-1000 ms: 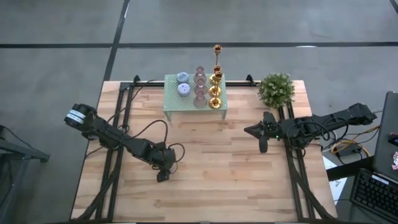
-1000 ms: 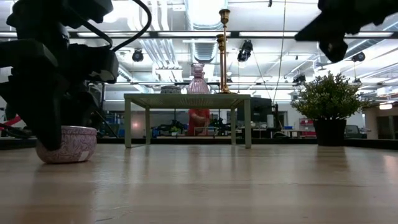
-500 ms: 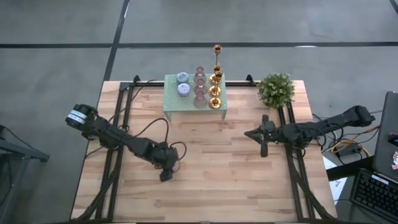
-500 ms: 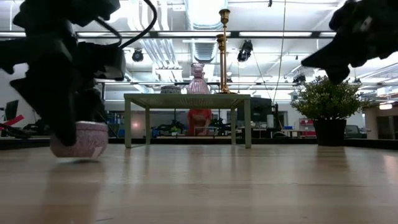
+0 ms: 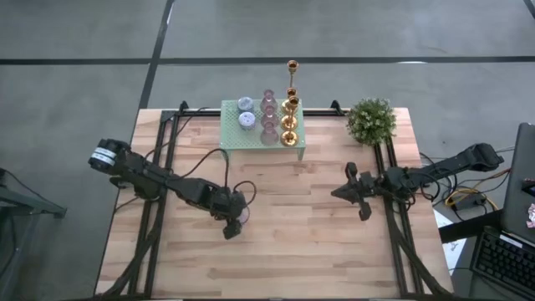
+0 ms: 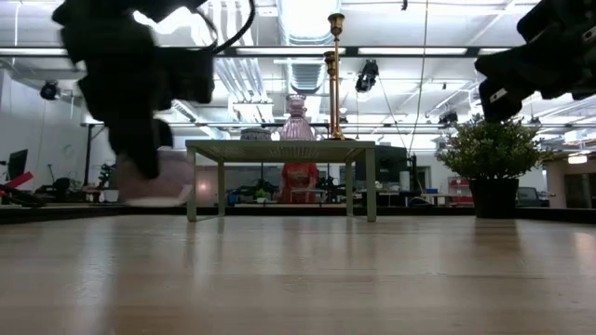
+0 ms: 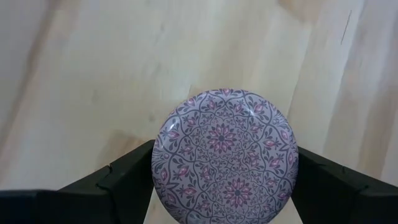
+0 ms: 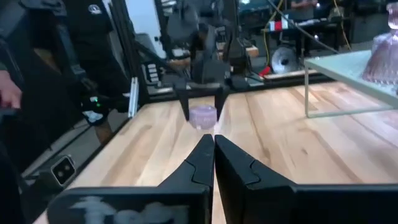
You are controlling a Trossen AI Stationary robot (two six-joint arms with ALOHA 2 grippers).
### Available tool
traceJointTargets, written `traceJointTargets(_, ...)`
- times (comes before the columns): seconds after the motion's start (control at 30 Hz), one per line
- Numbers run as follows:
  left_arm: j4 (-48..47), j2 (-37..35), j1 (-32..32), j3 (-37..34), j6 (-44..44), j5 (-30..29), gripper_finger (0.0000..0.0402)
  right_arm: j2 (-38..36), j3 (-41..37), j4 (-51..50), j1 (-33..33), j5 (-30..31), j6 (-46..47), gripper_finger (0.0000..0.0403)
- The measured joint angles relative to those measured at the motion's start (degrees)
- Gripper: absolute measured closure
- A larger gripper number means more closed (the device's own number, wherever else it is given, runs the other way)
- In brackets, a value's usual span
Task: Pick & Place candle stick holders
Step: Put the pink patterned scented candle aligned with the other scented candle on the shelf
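My left gripper is shut on a small squat mauve holder with a floral-patterned top, just above the middle of the table. The holder also shows in the low view. My right gripper is shut and empty. It hovers right of centre and points toward the left arm. On the pale green mesh rack at the far edge stand two blue holders, stacked pink holders and gold candlesticks. My left gripper pinches the mauve holder between its two fingers, one on each opposite side of the round wall. The fingers come from above and point down. The holder sits upright, top up, lifted clear of the table.
A bushy green potted plant stands at the far right, just beyond my right arm. Black rails run along the table's left and right sides. Bare wood lies between the arms and along the near edge.
My left gripper has lifted the mauve holder off the table and carried it toward the table's right. The holder now hangs clear of the wood. My right gripper has shifted a little toward the near edge and stays shut.
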Motion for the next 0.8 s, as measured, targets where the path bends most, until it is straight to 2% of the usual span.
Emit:
traceJointTargets(0.43, -17.54, -0.11, 10.22, 13.21, 2.41, -0.19, 0.0092, 0.11, 0.00, -0.18, 0.00, -0.06, -0.16, 0.0394)
traceJointTargets(0.67, -30.26, -0.17, 19.94, 23.85, 7.11, -0.42, 0.0092, 0.11, 0.00, -0.16, 0.00, -0.06, -0.10, 0.0394)
traceJointTargets(0.8, -32.76, -0.20, 26.38, 28.64, 10.37, -2.01, 0.0092, 0.11, 0.00, -0.17, 0.00, -0.05, -0.10, 0.0394)
